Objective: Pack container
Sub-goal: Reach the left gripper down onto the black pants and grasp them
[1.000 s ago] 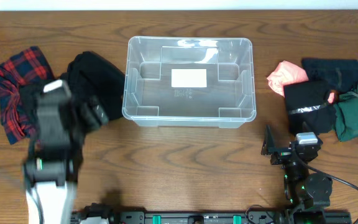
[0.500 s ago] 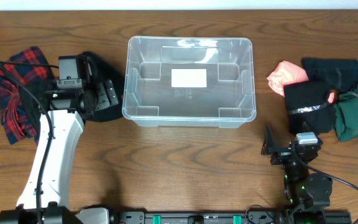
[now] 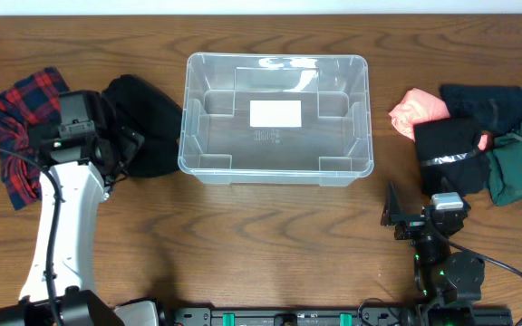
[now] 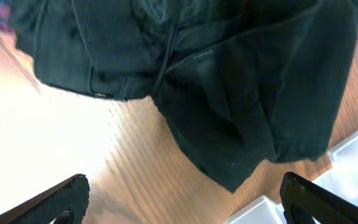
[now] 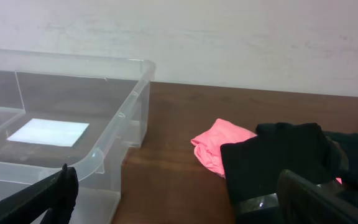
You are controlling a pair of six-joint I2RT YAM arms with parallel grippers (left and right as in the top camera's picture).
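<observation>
1. Wood-grain table [image 3: 261, 235] runs under everything, and a white wall [image 5: 229, 37] stands behind it in my right wrist view.
2. The container [image 3: 277, 60] sits at the far middle of the table, upright and open-topped, with only the white label [image 3: 275, 113] showing on its base.
3. My left gripper [image 4: 188, 199] hangs over the near edge of a crumpled black garment [image 4: 241, 106] that lies just left of the container. Its jaws are spread wide and hold nothing.
4. A red and navy plaid cloth [image 3: 21, 118] lies further left, beside that garment.
5. My right gripper [image 5: 179, 193] sits low at the front right of the table, jaws spread wide and empty, facing the gap between the container and the pile.
6. Right of the container and apart from it lies a pile: a pink cloth [image 5: 219, 143], a black piece [image 3: 451, 145] against it, a dark green one [image 3: 519, 167], and a dark navy one [image 3: 483, 101] behind.
</observation>
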